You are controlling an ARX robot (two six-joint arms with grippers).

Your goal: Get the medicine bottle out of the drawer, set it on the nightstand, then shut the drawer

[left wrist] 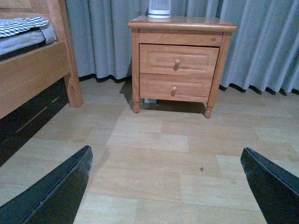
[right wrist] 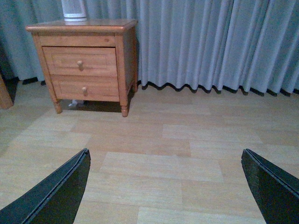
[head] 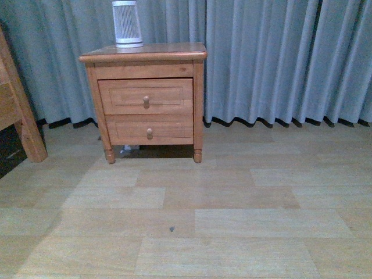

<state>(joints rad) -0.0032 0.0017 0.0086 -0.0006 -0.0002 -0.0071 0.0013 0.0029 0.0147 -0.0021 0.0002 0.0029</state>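
The orange-brown nightstand stands against the curtain at the left of centre. It also shows in the left wrist view and the right wrist view. Its upper drawer is shut, with one round knob; the drawer also shows in the wrist views. The medicine bottle is hidden. My left gripper and right gripper are open and empty, well back from the nightstand over the floor. Neither arm shows in the front view.
A tall white ribbed cylinder stands on the nightstand top. The shallower lower drawer is shut. A wooden bed frame stands at the left. Grey curtains hang behind. Pale wood floor lies in front.
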